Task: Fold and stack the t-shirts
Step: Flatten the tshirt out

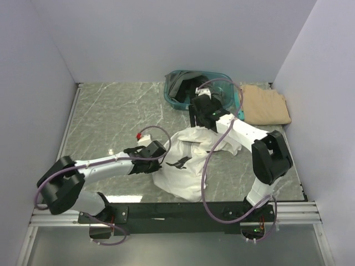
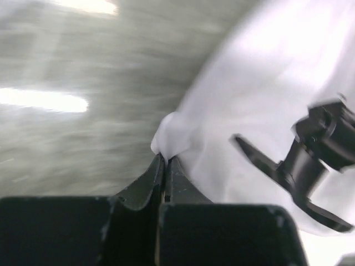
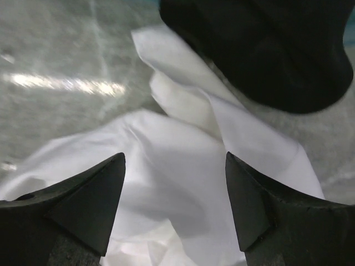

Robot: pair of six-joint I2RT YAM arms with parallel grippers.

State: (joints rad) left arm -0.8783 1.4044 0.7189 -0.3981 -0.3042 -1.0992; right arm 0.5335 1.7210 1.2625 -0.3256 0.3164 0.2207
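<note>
Your left gripper [image 1: 160, 151] is fully closed. In the left wrist view its jaws are pressed together on a small bunched fold of the white t-shirt [image 2: 260, 88], right at the cloth's left edge. So you have hold of the white t-shirt on that side.

Your right gripper [image 1: 198, 117] stands wide open with nothing in it. In the right wrist view its two fingers [image 3: 94, 194] sit well apart above the white t-shirt [image 3: 183, 122], and no cloth lies between them. Whether the tips touch the fabric, you cannot tell from here.

The white t-shirt [image 1: 186, 166] lies crumpled on the table [image 1: 111, 116], near the middle and toward the near edge. A dark print shows on its upper face. Its left edge is at your left gripper, and its far part runs under your right arm.

The tan t-shirt [image 1: 266, 105] lies folded at the far right corner, well apart from the white one. Just to its left sits the teal basket [image 1: 173, 95], with dark t-shirts [image 1: 186, 83] in it. In the right wrist view, black cloth [image 3: 260, 50] fills the upper right, just beyond the white fabric.
</note>
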